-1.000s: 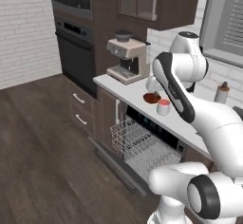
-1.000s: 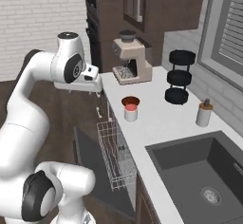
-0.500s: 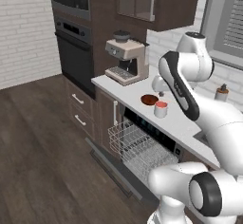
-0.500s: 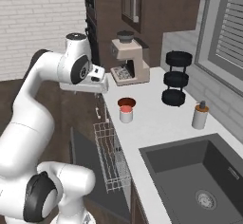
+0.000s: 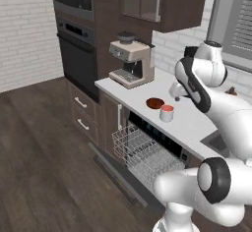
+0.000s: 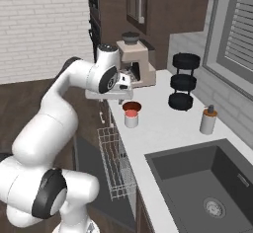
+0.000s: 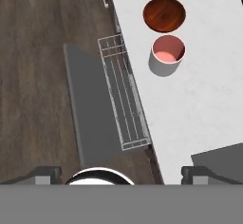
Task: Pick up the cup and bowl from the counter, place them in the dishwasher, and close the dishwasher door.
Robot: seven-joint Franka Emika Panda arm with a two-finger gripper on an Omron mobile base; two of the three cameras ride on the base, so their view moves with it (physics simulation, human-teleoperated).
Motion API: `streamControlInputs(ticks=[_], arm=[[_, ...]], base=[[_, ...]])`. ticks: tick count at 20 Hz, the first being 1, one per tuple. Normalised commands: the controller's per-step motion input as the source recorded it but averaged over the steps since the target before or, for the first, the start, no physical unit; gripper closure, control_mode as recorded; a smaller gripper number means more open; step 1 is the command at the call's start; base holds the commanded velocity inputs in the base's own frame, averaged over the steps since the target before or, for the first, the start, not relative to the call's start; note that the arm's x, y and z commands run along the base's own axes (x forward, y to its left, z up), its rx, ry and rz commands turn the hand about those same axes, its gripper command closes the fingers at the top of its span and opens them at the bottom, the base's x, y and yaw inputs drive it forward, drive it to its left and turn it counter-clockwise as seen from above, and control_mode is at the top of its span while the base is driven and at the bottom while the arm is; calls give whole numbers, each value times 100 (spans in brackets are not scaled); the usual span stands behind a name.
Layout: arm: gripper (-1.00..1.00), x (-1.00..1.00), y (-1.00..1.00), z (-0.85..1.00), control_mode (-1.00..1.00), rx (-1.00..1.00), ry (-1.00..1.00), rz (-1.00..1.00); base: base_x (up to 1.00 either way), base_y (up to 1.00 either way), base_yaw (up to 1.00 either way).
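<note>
the cup [image 7: 167, 54] stands upright on the counter [image 7: 199, 104] just beside the bowl [image 7: 164, 14]; the gripper [image 7: 121, 173], jaws wide and empty, hangs well above, the cup lying ahead of its fingertips.

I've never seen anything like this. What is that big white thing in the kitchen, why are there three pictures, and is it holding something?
The white thing is a jointed robot arm on a base that can drive, in a computer-drawn kitchen. Two pictures come from cameras on the base, behind the arm to its left and right. The third comes from a camera on its hand, looking straight down.

On the long white counter stand a small white cup with a pinkish-red inside and, right beside it, a shallow reddish-brown bowl. A beige coffee machine, a black three-tier rack and a beige soap bottle also stand there, near a dark sink.

Below, the dishwasher's dark door lies folded open, its light wire rack pulled out.

The pincer is open and holds nothing.
</note>
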Motion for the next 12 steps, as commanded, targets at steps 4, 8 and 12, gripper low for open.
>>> streamControlInputs(ticks=[4,8,12], arm=[[-100,73,-9,-57,-100,-17,0,9],[-100,68,0,-63,-100,-23,0,7],[-100,53,1,-51,-100,-19,0,3]], base=[[0,0,0],[0,0,0],[0,0,0]])
